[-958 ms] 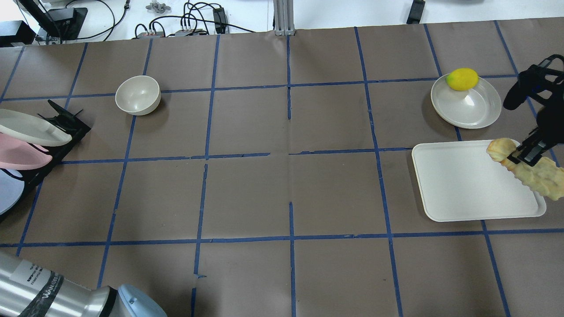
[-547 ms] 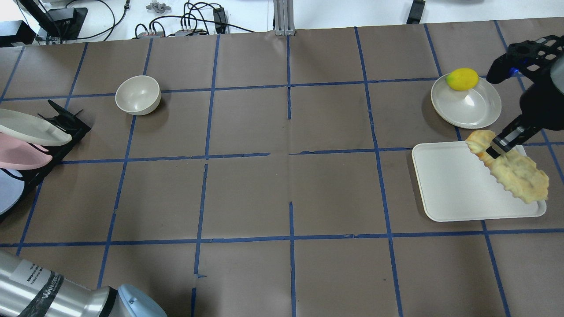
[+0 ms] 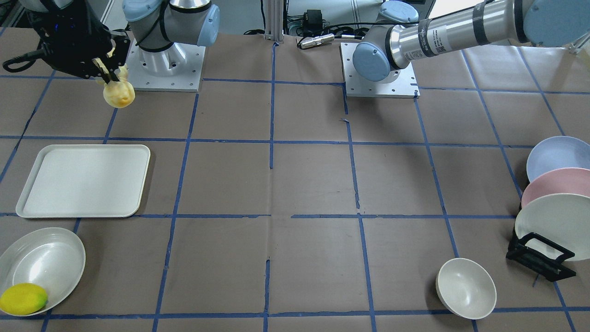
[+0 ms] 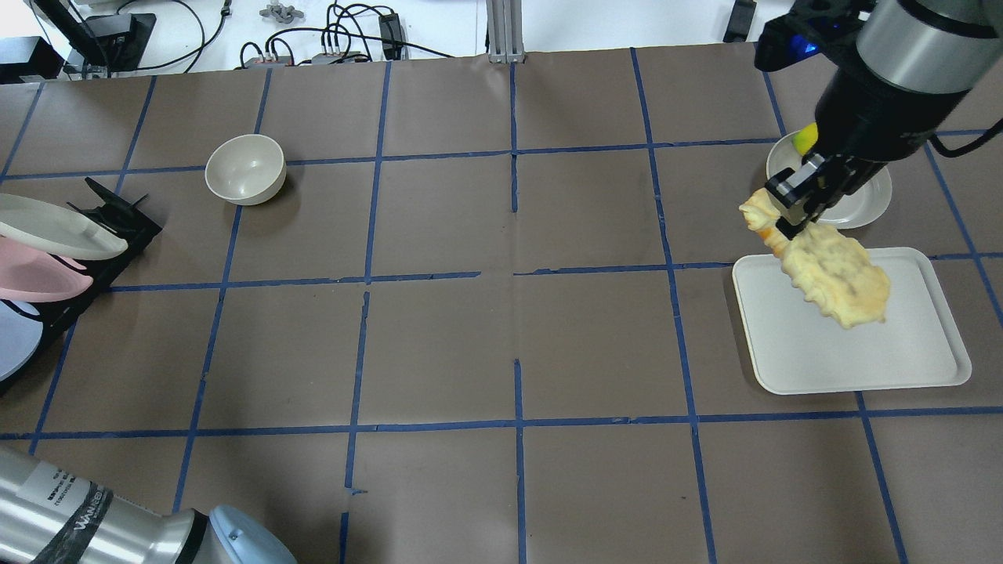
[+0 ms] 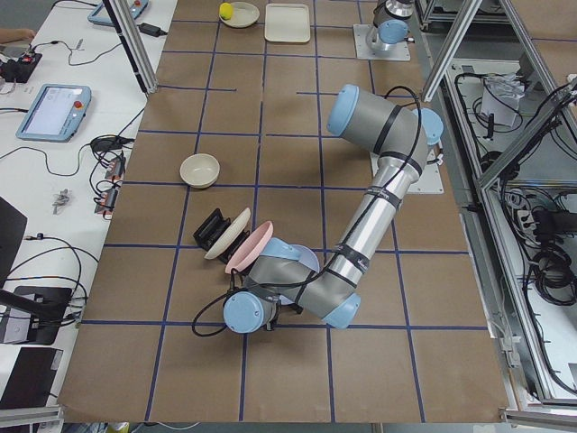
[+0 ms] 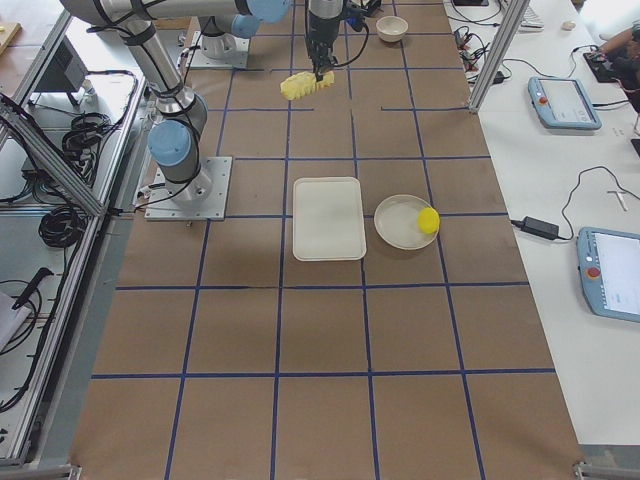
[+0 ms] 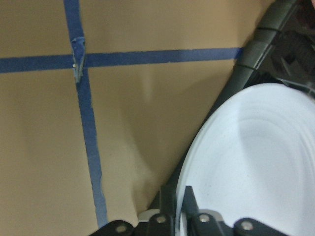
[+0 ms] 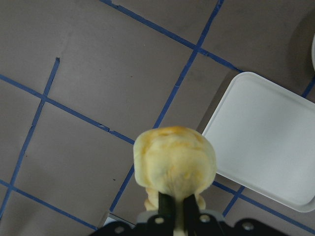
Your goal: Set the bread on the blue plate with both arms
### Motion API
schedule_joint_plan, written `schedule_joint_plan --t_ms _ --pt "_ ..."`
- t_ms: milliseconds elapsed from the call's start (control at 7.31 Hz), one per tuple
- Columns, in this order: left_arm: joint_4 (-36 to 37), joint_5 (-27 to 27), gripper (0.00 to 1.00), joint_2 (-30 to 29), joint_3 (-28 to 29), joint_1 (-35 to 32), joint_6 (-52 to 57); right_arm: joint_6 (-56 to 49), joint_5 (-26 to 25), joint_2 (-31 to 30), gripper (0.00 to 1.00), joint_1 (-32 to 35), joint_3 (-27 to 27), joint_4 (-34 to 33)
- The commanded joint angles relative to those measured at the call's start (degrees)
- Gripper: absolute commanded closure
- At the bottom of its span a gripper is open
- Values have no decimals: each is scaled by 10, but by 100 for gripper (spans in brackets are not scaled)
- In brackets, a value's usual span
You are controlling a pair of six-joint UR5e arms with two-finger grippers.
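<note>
- Right gripper [image 4: 787, 222], black and two-fingered, pinches one end of the oblong pale-yellow bread [image 4: 835, 274], its jaws nearly together.
- The bread hangs in the air, clear of the table. In the overhead view it is over a corner of the white rectangular tray [image 4: 925, 356].
- Its surface is bumpy and ridged, with orange-brown patches.
- The round pale blue plate [image 3: 555, 154] stands on edge in a black rack [image 3: 539, 258] at the table's other end, well apart from the bread.
- The left gripper [image 7: 178, 209] sits at that plate's rim; I cannot tell whether it grips.
</note>
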Motion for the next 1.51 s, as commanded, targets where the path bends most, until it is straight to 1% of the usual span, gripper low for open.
schedule_joint_plan --t_ms 0,137,411,684,821,958,1095,1232,1368 --pt "-5 1 86 11 2 3 11 25 -1 14 81 24 -10 6" --pt "-16 1 86 22 5 8 26 25 0 14 81 24 -6 6" --pt "-71 12 86 63 18 13 26 23 -1 16 81 23 -4 7" --pt "-176 13 86 124 33 24 37 22 -1 16 80 23 -3 8" --pt "-214 13 86 159 23 22 36 18 -2 16 80 21 -3 8" --pt "-248 13 86 186 5 12 28 18 -1 16 79 20 -3 9" --pt "-262 12 87 216 -32 -21 6 18 -1 16 79 20 -3 8" --pt "-261 11 88 263 -85 -70 -32 18 -1 16 79 20 -3 8" --pt "-254 5 89 309 -137 -118 -95 18 -1 16 79 20 -3 8"
